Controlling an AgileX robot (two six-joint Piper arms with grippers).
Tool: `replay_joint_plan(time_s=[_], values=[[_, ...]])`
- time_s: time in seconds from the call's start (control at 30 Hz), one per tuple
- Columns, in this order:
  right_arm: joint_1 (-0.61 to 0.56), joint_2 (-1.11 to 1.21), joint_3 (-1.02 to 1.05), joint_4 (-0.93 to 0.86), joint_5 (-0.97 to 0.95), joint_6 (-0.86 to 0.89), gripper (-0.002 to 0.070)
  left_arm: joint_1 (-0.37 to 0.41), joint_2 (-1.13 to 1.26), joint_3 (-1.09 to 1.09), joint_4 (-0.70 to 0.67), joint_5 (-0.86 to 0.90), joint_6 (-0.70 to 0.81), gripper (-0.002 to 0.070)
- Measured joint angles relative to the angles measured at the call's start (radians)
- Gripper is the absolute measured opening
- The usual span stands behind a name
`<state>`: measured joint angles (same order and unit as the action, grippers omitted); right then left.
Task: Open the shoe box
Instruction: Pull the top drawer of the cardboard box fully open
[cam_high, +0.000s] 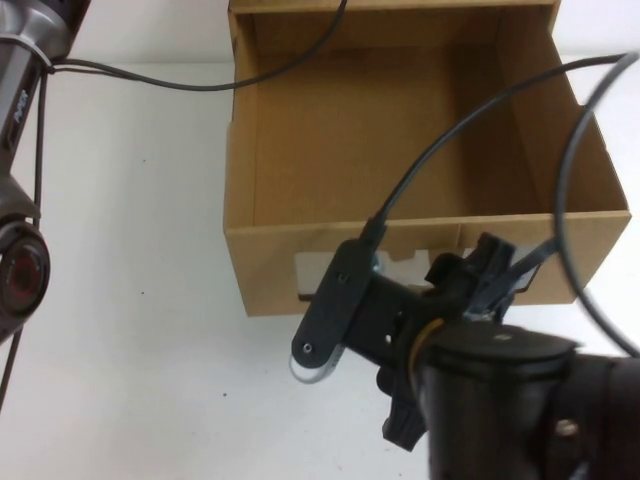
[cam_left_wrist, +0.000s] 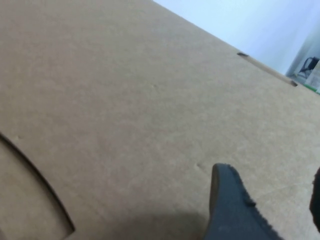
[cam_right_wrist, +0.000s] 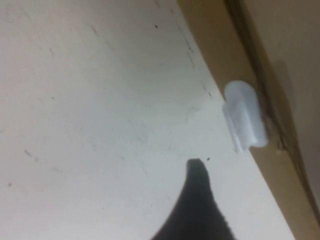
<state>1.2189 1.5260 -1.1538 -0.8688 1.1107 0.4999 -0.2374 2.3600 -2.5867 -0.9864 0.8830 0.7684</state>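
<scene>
Both grippers are standing released and holding nothing. The left gripper (cam_left_wrist: 272, 197), outside the high view, is hovering with its fingers spread close against a flat cardboard panel. The right gripper (cam_high: 395, 335) is hanging low over the table (cam_high: 150, 300), just in front of the near wall of the shoe box (cam_high: 260, 265) and beside a white tab (cam_right_wrist: 245, 117) stuck to that wall. The box is sitting toward the far middle of the table with its bare inside already showing, so the lid is probably lying swung back past the far edge, and the panel the left wrist is facing may be that lid, though I cannot tell for sure. An empty card box like this is likely behaving as light and fairly stiff, with thin walls that crease under a hard pinch and a smooth base that skids when pushed. The sound hold is looking like a gentle pinch on a free rim edge while the other arm is bracing a wall.
</scene>
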Motion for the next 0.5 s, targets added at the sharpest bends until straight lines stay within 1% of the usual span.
replay_joint_plan(time_s=[0.23, 0.33, 0.4, 0.5], values=[[0.008, -0.051, 0.0, 0.055, 0.017, 0.0, 0.0456, 0.0, -0.026, 0.014, 0.04, 0.015, 0.006, 0.0322], [0.045, -0.064, 0.0, 0.051, 0.036, 0.001, 0.0419, 0.0, -0.039, 0.019, 0.055, 0.027, 0.006, 0.0318], [0.08, -0.071, 0.0, 0.037, 0.052, 0.002, 0.0382, 0.0, -0.044, 0.023, 0.067, 0.033, 0.006, 0.0293], [0.118, -0.079, 0.0, 0.017, 0.074, 0.003, 0.0322, 0.0, -0.054, 0.028, 0.076, 0.033, 0.006, 0.022]])
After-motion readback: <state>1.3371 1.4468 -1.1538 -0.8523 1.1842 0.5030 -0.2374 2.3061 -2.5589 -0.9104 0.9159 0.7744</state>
